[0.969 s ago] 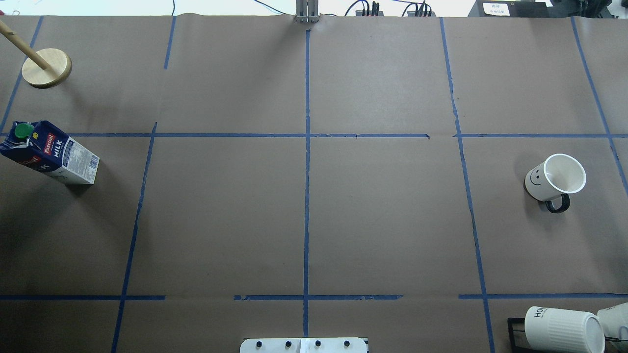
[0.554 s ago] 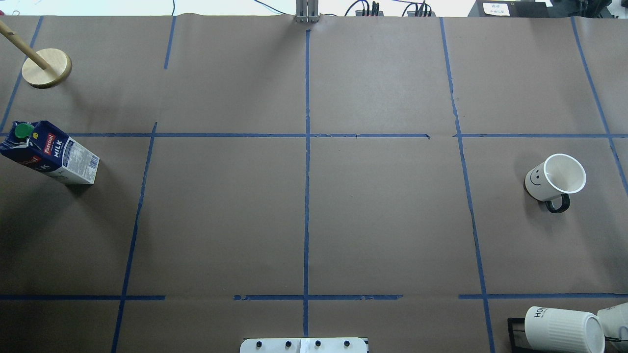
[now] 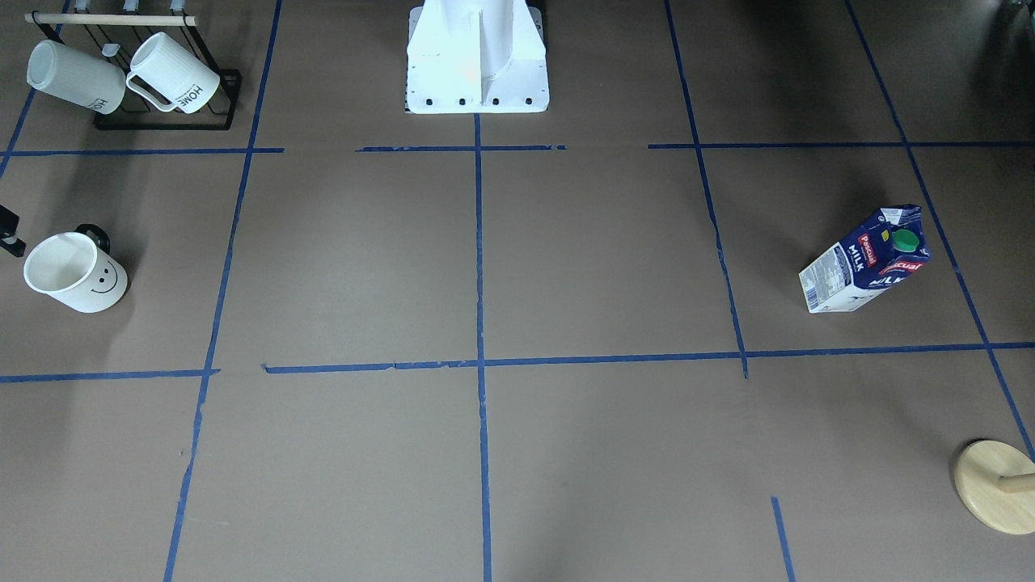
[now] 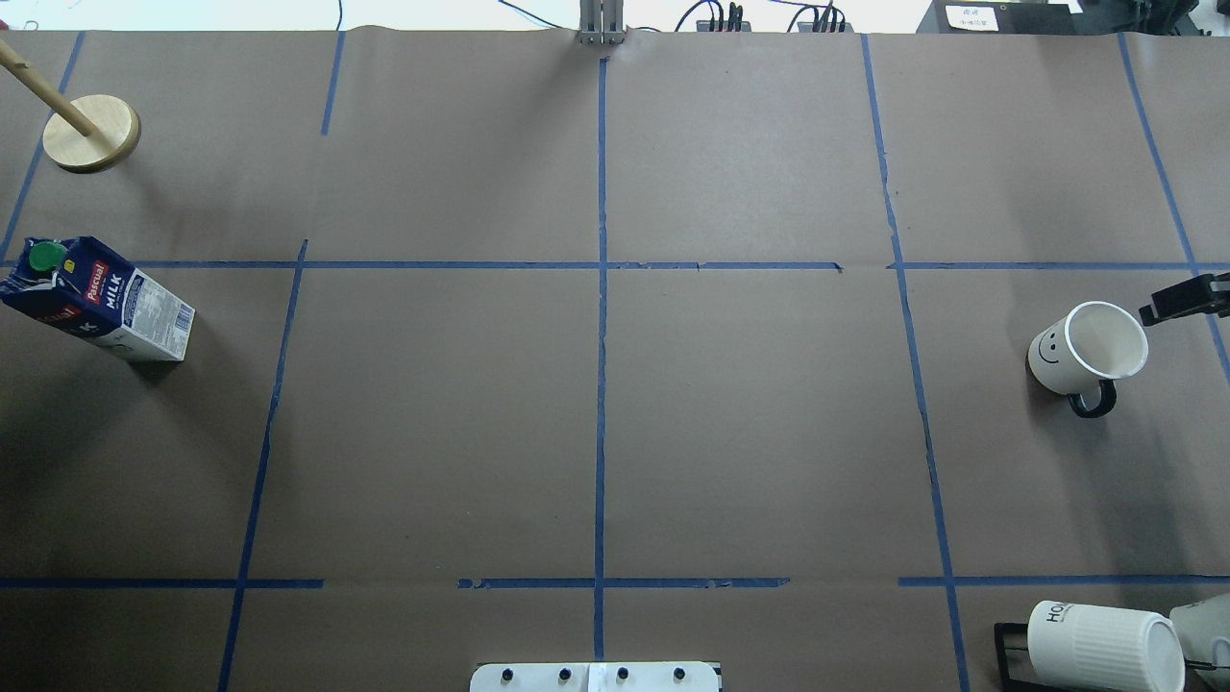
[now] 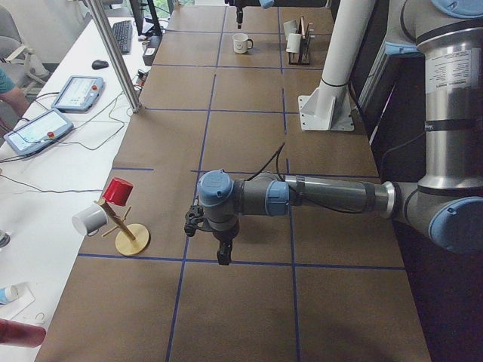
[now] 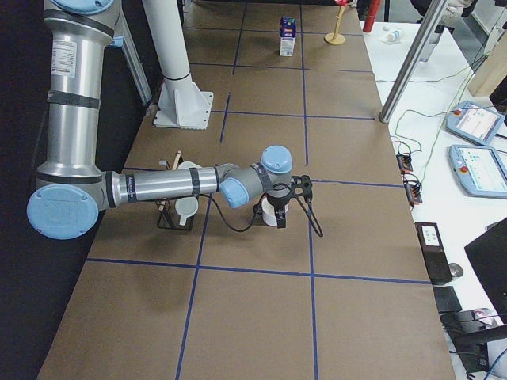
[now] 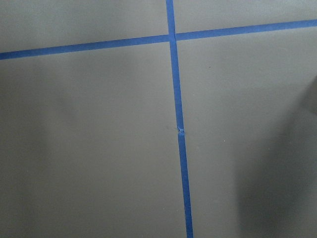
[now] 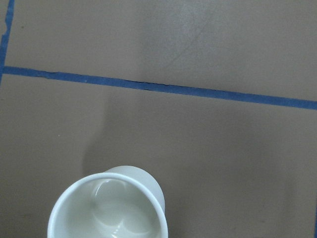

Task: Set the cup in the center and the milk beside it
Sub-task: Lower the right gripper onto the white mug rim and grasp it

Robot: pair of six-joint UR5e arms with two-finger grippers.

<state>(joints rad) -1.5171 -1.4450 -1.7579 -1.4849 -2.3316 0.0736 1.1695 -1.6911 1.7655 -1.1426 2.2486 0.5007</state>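
Off at the robot's right end of the brown paper surface [image 4: 769,432] stands the cup [image 4: 1086,351], upright, well apart from the center [image 4: 602,265], its black handle turned toward the robot and its smiley toward the middle. The right gripper [image 4: 1182,301] hangs just beside the rim on the far side, apart from it; its jaws are wide open, though no fingers show in the wrist view. The main risk is a finger clipping the rim on the way down and tipping the cup. Another is the smooth, glossy, tapered wall sliding out of a pinch taken too low. The milk [image 4: 96,300] stands at the opposite end — a tall, narrow carton of coated card with a round green cap, likely to dent under a hard squeeze or topple if nudged high. The left gripper [image 5: 223,255] hovers over bare taped paper; it is spread wide open.
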